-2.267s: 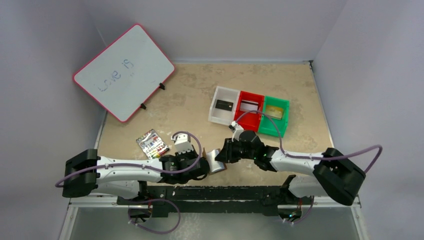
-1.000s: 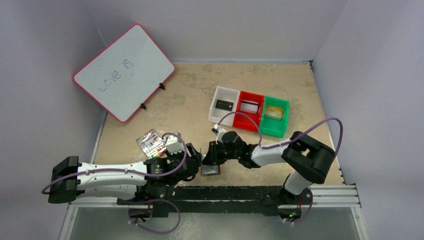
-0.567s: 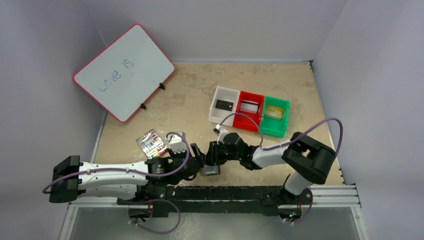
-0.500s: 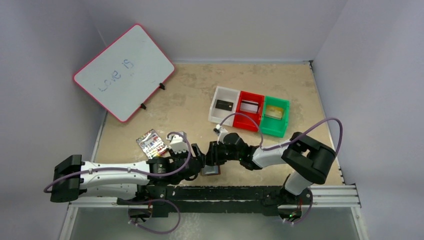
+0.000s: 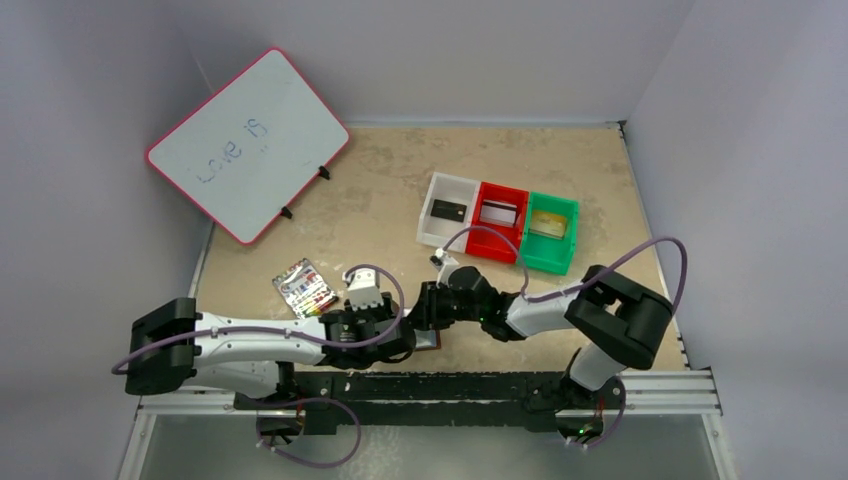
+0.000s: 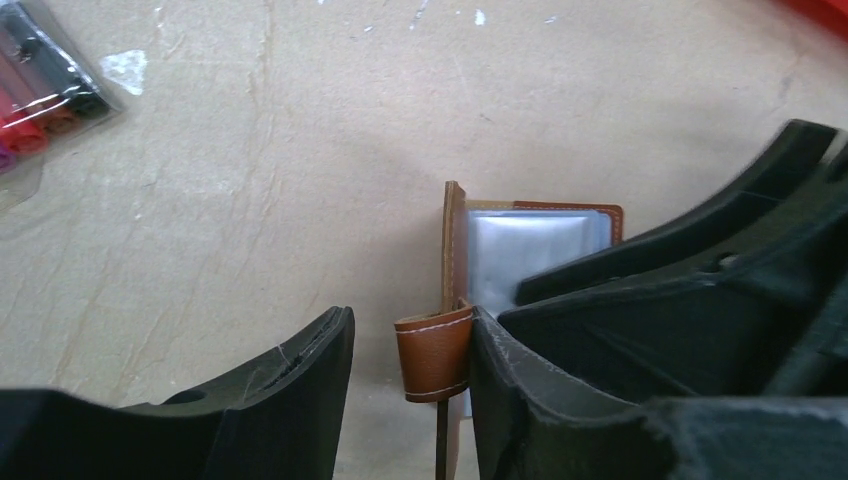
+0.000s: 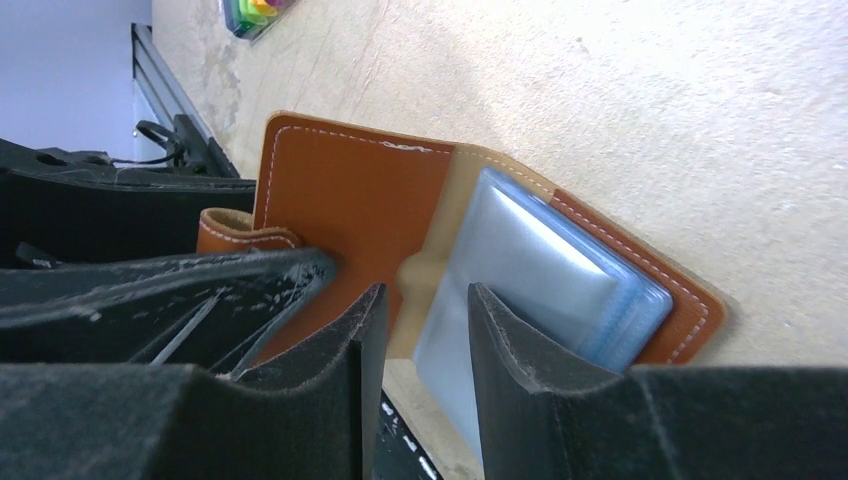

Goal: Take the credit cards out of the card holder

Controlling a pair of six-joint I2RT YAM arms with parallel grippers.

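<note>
Now the holder (image 7: 340, 190) lies open between both arms. Its tab (image 6: 433, 350) sits inside my left gripper's (image 6: 410, 325) spread jaws, against one finger, nearer than my right gripper (image 7: 425, 300), also spread, straddling the sleeves' (image 7: 540, 280) edge.

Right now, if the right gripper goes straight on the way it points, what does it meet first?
The open card holder, at the fold beside its plastic sleeves; it looks very close, though depth is unclear.
</note>
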